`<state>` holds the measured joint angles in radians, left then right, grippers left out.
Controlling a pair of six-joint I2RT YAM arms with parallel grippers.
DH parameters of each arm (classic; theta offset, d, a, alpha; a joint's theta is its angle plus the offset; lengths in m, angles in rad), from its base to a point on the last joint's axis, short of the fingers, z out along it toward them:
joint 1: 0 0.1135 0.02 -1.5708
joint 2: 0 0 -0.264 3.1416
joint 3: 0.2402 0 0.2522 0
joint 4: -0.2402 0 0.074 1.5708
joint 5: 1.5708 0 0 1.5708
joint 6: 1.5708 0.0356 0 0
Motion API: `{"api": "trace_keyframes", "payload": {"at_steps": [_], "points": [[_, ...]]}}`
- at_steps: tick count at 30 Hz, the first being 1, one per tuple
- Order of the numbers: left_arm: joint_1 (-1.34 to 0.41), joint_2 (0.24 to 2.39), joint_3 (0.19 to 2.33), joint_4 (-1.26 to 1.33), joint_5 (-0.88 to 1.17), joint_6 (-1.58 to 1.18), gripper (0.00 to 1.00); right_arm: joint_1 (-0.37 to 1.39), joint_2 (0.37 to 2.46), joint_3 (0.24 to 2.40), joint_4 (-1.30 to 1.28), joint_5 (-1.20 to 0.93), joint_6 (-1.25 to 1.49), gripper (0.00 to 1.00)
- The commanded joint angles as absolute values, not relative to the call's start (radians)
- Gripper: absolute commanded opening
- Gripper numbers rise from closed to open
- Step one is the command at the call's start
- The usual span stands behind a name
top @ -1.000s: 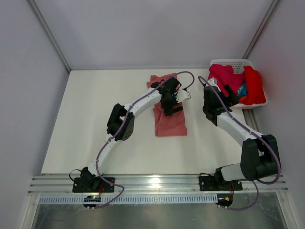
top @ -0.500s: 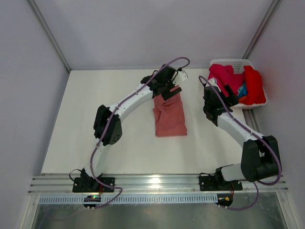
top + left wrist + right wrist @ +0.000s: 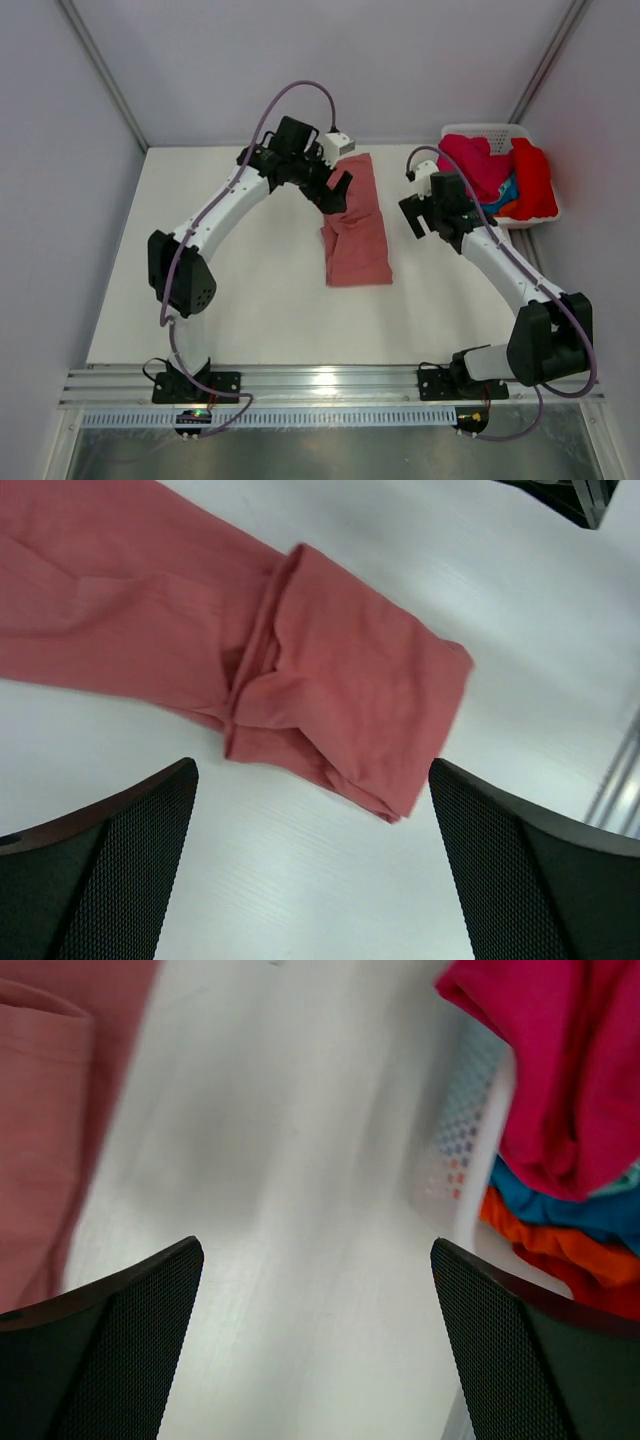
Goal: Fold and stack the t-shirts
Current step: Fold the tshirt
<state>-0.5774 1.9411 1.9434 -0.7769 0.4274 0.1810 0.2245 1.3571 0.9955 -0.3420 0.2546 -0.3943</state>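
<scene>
1. Left gripper (image 3: 337,190): the jaws stand wide apart and hold nothing. It hangs over the far half of the salmon t-shirt (image 3: 357,235), clear of the cloth. In my judgement it is placed to look down on the garment and pick the next fold edge.
2. Salmon t-shirt: it lies flat on the table (image 3: 200,230), near the centre and between the two arms, well apart from the basket. It forms a long narrow strip running far to near. The near end is wider and doubled over, and the left wrist view shows layered edges and soft creases there. The fold looks partly done and not yet compact.
3. Right gripper (image 3: 413,217): the jaws are spread and empty. It sits above bare table between the strip and the basket, probably standing by to assist.
4. White basket (image 3: 480,128): it sits at the far right corner and holds the unfolded shirts in a crumpled heap: magenta (image 3: 470,160), red (image 3: 535,180), blue (image 3: 560,1205) and orange (image 3: 560,1250).
</scene>
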Motion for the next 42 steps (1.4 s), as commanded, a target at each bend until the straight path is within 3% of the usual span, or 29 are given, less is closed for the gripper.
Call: {"api": "trace_keyframes", "payload": {"at_steps": [1,8,18,42], "points": [[-0.540,1.951,1.898,-0.873,0.808,0.164,0.99,0.221,1.396,1.098,-0.425,-0.142,-0.354,0.99],[-0.541,2.083,1.907,-0.923,1.147,0.201,0.99,0.221,1.572,1.248,-0.494,-0.561,-0.334,0.99],[-0.568,2.141,1.907,-0.914,1.201,0.238,0.99,0.221,1.891,1.426,-0.728,-0.943,-0.488,0.99],[-0.604,2.295,1.939,-0.973,1.137,0.377,0.99,0.179,2.052,1.480,-0.683,-0.897,-0.394,0.99]]}}
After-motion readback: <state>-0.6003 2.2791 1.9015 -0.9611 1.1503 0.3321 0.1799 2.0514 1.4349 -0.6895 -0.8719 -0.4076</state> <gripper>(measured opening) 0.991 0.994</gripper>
